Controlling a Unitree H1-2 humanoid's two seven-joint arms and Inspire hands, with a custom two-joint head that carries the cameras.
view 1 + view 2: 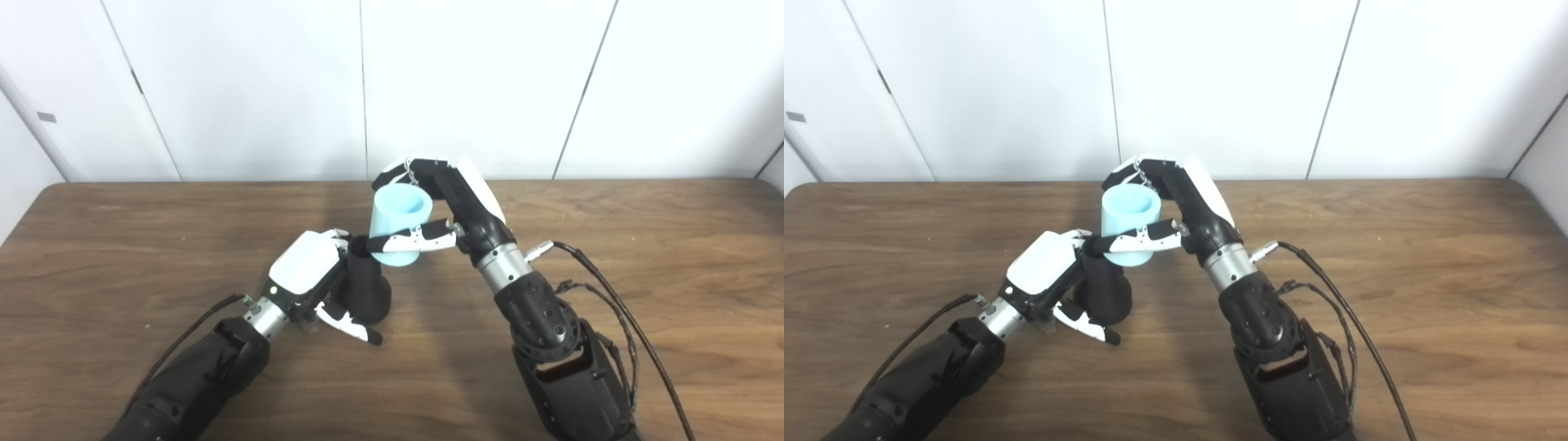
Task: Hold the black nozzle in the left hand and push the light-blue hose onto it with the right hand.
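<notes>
Black nozzle [365, 285] — flared, matte — beside smooth light-blue hose [399, 223] cylinder.

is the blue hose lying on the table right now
No, the right hand holds the light-blue hose lifted, beside the black nozzle top.

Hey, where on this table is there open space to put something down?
Bare wood on the table lies right of the right hand, and far left beyond the left hand. It's crowded in the middle, where nozzle meets hose.
</notes>
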